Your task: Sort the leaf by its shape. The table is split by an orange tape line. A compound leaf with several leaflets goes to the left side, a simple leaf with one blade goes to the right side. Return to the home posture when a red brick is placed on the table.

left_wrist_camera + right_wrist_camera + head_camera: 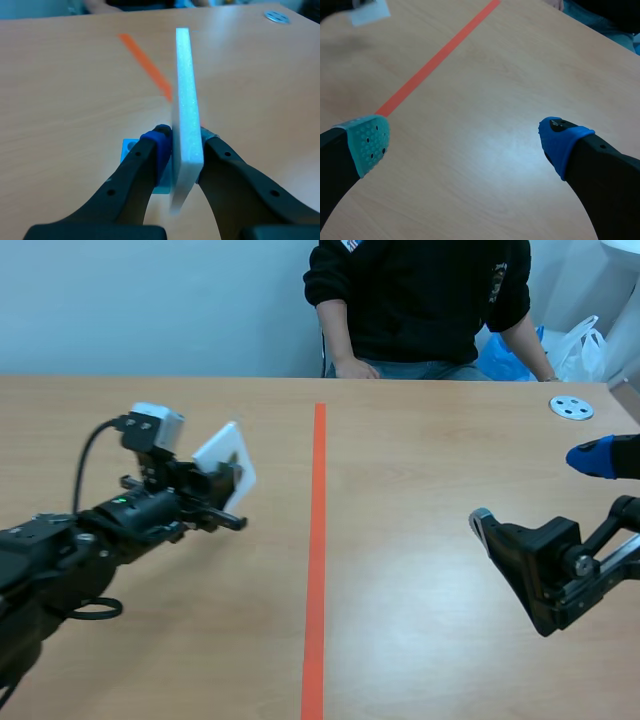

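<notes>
White card (225, 462) left of centre in the scene view, held up tilted; its face can't be read. Left gripper (184, 140) pinches its lower edge, left of the tape line (318, 540). Right gripper (535, 490) spread wide, lower right. Person (420, 290) seated top centre, white disc (571, 407) upper right

Scene view faces across table (430, 470); wrist views close, downward; tape line (317, 540) shared.
</notes>
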Action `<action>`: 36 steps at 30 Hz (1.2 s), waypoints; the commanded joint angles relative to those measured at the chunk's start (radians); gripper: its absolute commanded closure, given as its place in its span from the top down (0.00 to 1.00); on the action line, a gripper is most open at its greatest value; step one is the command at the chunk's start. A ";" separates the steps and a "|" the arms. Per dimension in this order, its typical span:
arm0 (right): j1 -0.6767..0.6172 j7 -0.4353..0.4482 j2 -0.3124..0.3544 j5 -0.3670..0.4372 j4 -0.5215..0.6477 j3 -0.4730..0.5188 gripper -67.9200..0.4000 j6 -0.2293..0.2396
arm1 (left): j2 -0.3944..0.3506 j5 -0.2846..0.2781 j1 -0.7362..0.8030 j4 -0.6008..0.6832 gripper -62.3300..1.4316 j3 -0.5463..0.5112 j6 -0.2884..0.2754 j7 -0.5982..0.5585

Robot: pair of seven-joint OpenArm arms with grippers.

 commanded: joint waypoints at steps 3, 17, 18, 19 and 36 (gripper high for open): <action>0.012 0.014 0.008 0.004 0.005 0.010 0.91 -0.003 | -0.068 -0.064 0.059 0.055 0.16 -0.098 -0.002 0.006; 0.012 0.014 0.008 0.004 0.005 0.010 0.91 -0.003 | -0.225 -0.033 0.290 0.101 0.16 -0.386 0.071 -0.048; 0.012 0.014 0.008 0.004 0.005 0.010 0.91 -0.003 | -0.229 -0.032 0.303 0.101 0.16 -0.399 0.090 -0.052; 0.012 0.014 0.008 0.004 0.005 0.010 0.91 -0.003 | -0.232 -0.033 0.315 0.101 0.16 -0.409 0.100 -0.058; 0.012 0.014 0.008 0.004 0.005 0.010 0.91 -0.003 | -0.231 0.024 0.347 0.056 0.38 -0.424 0.193 -0.037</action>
